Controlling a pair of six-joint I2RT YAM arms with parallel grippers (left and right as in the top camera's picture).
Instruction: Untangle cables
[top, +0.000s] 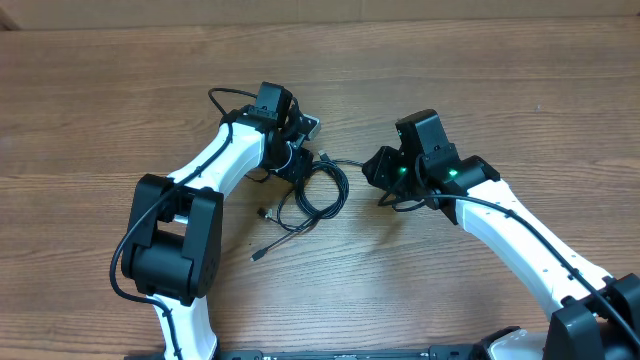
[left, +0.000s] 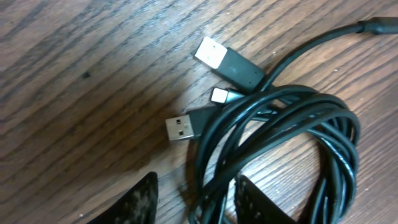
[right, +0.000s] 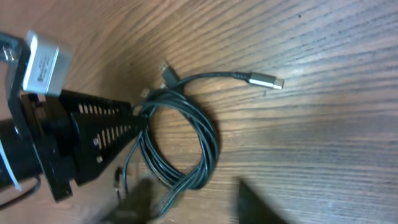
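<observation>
Your cables lie coiled on the brown wood-grain table, strands running between the left gripper jaws, which stand spread, not pinching; silver-tipped plugs fan just beyond that gripper, and the right gripper hangs near it, jaws apart, empty

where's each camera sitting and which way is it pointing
Overhead: above the table, looking straight down on both arms and the cables.
Left wrist: on the left arm, over the plugs; left gripper tips at bottom.
Right wrist: on the right arm, facing cables and left gripper; right gripper blurred at bottom.
Shared: the cables.
</observation>
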